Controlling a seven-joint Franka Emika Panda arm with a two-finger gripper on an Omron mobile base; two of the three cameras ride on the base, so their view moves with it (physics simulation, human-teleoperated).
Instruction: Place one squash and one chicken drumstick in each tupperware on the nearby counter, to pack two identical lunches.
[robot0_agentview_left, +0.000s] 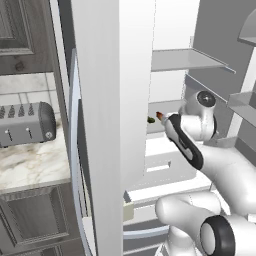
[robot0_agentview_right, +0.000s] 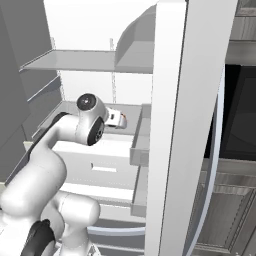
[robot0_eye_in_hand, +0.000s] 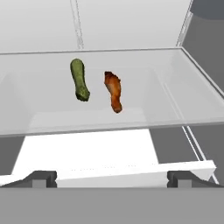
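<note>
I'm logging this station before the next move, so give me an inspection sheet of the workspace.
Surface: glass fridge shelf in the open fridge; marble counter to the left of it.
Job's things: slim green squash and orange-brown drumstick lie side by side on the shelf, apart, not touching. Tupperware: nothing seen.
Clutter: grey toaster on the counter.
Grippers: gripper held in front of the shelf, short of both items; fingers wide apart, holding nothing.
Cables: nothing seen.
Surroundings: open fridge door; white drawers below the shelf; dark cabinets under the counter.
</note>
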